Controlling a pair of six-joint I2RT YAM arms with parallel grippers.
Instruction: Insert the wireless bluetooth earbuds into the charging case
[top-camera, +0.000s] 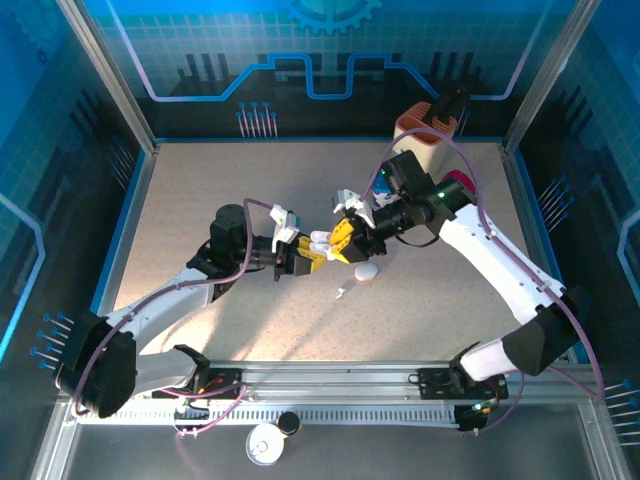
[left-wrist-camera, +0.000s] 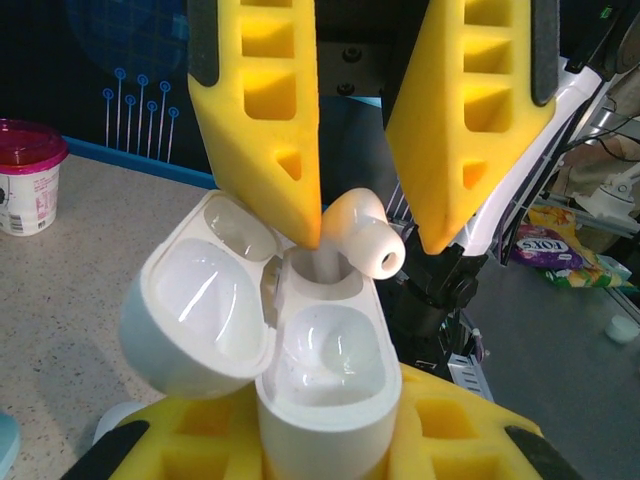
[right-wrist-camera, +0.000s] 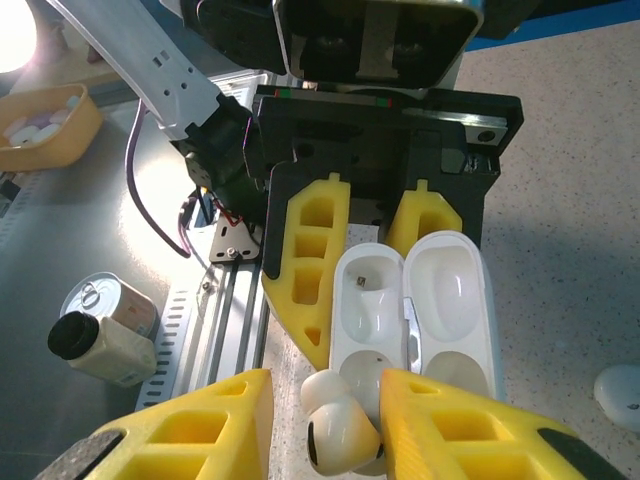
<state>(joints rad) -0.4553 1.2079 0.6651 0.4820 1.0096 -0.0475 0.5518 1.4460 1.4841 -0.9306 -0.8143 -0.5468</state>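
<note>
My left gripper (top-camera: 296, 258) is shut on the white charging case (left-wrist-camera: 325, 370), which it holds above the table with its lid (left-wrist-camera: 195, 310) swung open to the back. A white earbud (left-wrist-camera: 365, 235) sits at the case's far socket with its stem down in the socket and its head sticking out. My right gripper (right-wrist-camera: 325, 400) stands open around that earbud (right-wrist-camera: 340, 425). There is a gap on one side, and the other yellow finger (right-wrist-camera: 450, 420) is just beside the earbud. The near socket of the case (right-wrist-camera: 400, 310) is empty.
A closed white pebble-shaped case (top-camera: 367, 271) and a loose earbud (top-camera: 342, 291) lie on the table below the grippers. A pink-lidded cup (left-wrist-camera: 28, 175) and a terracotta holder (top-camera: 425, 135) stand at the back right. A tin can (right-wrist-camera: 105, 305) and a small bottle (right-wrist-camera: 95, 345) sit past the front rail.
</note>
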